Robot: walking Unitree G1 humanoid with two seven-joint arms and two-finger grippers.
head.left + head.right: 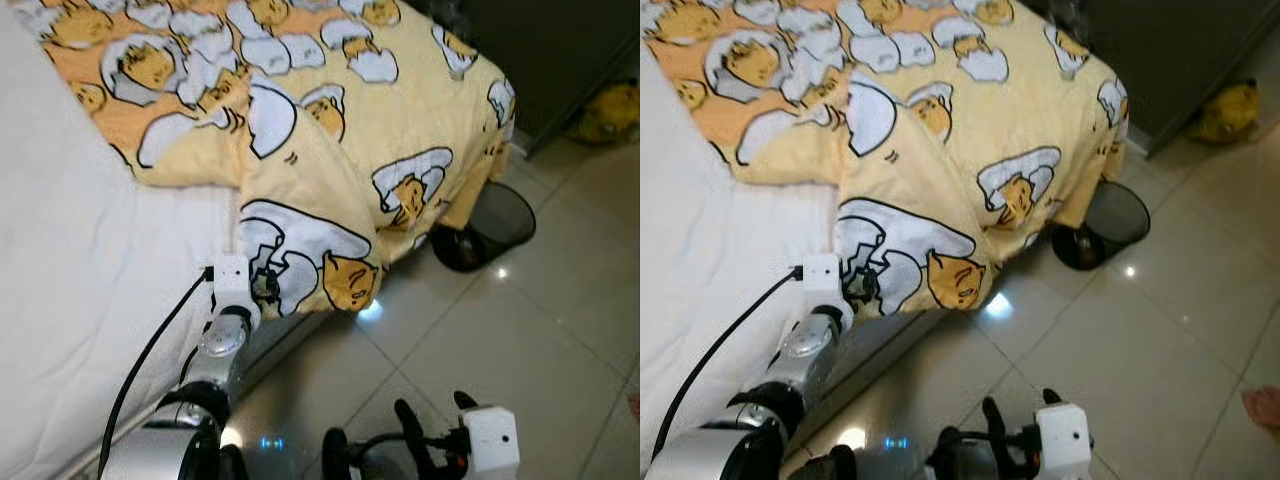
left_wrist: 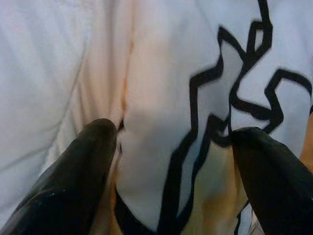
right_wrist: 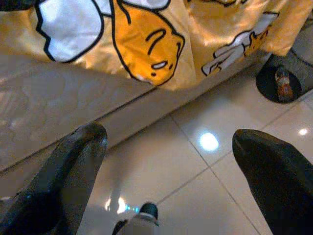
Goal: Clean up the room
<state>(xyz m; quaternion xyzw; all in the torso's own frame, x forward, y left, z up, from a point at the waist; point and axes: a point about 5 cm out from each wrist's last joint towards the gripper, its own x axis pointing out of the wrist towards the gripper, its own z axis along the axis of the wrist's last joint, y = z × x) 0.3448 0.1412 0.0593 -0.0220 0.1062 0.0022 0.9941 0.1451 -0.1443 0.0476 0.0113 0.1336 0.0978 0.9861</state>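
My left gripper [image 2: 171,142] reaches to the edge of the bed [image 1: 70,270], its fingers [image 2: 83,161] spread apart with the yellow blanket [image 1: 340,130] bunched between them but not pinched. The blanket lies crumpled over the far part of the white mattress, its long side running along the bed away from me, and one corner [image 1: 345,285] droops over the bed's side toward the tiled floor [image 1: 520,340], right where my left gripper is. My right gripper [image 3: 168,147] hangs high over the floor with its fingers wide and nothing between them, and a black mesh bin [image 1: 490,225] stands on the floor near the bed's far corner.
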